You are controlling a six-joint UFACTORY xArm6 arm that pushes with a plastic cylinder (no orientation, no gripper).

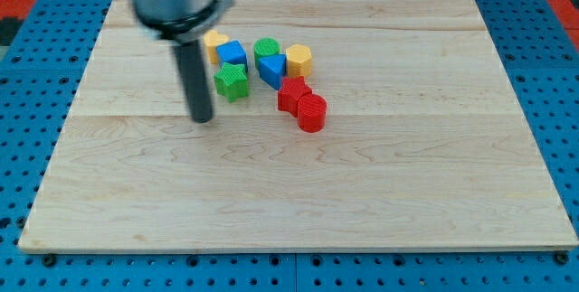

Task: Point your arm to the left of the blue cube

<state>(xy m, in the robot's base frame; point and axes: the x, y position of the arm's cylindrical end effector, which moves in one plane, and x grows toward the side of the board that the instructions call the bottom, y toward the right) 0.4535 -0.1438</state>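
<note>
A cluster of blocks sits in the frame's upper middle on the wooden board [362, 193]. My tip [202, 118] rests at the cluster's lower left, beside a star [232, 82], below a cube [232, 54].

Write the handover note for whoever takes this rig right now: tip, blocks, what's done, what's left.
No claw on this arm; it ends in a rod. My tip rests on the wooden board, apart from every block, toward the view's left and a little below the cluster.
Blue cube sits in the cluster near the view's top, with a yellow block beside it on the view's left and the green star just below it.
Also there: green cylinder, blue triangular block, yellow hexagonal block, two red blocks.
Done: tip is already on the cube's left side.
Left: bring it up level with the blue cube, probably avoiding the green star.
</note>
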